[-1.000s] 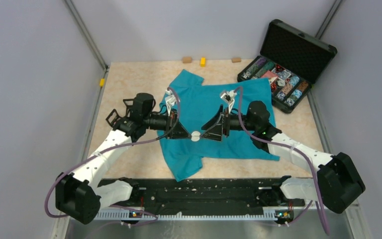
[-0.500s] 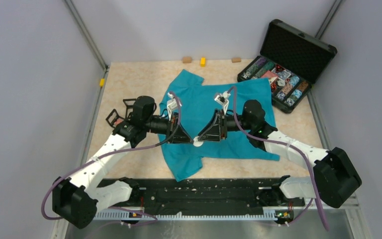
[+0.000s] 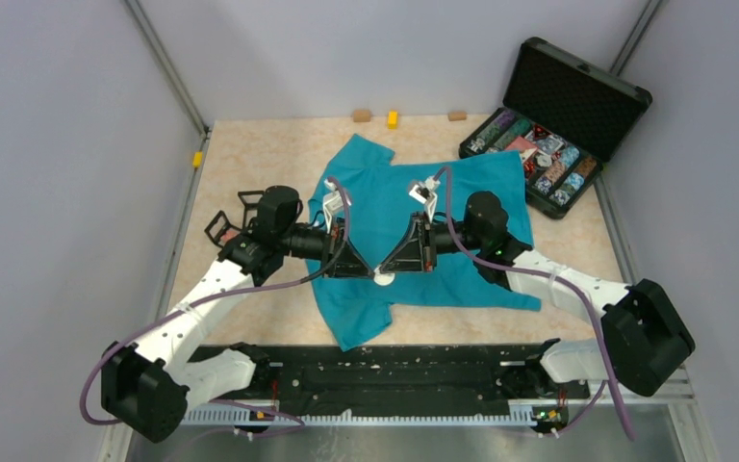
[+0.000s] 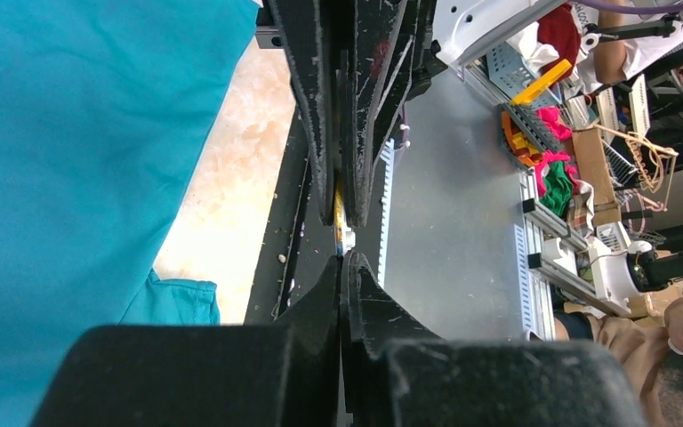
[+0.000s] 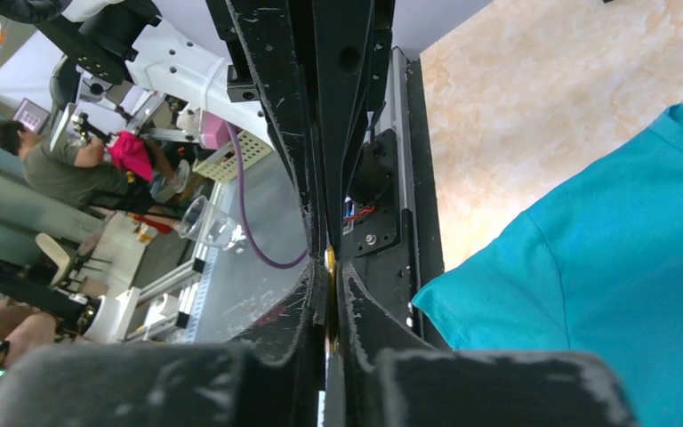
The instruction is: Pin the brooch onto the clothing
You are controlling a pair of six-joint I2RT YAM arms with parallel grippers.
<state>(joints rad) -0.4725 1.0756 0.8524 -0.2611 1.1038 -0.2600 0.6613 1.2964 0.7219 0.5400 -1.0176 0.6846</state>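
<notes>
The left gripper point(image 3: 369, 273) is clenched tight, its tips held above the teal T-shirt point(image 3: 385, 197) that is spread on the table point(image 3: 250, 173). Just beyond those tips a small pale disc, probably the brooch point(image 3: 382, 278), is seen. Its thin yellowish edge is pinched by the right gripper point(image 3: 393, 270), set tip to tip with the left.

T-shirt point(image 3: 385, 192): you're looking at plain teal-blue all over.
Table point(image 3: 260, 164): you see beige with pale marbling.
Case point(image 3: 577, 91): black; its trinkets point(image 3: 536, 159) show you mixed reds, blues, greens and whites.
Arms point(image 3: 197, 298): white links, black joints.
Cables point(image 3: 250, 285): purple.
Far-edge blocks point(image 3: 393, 118): you have two tan, one yellow.
Disc point(image 3: 383, 278): white.
Walls point(image 3: 58, 144): pale grey.
</notes>
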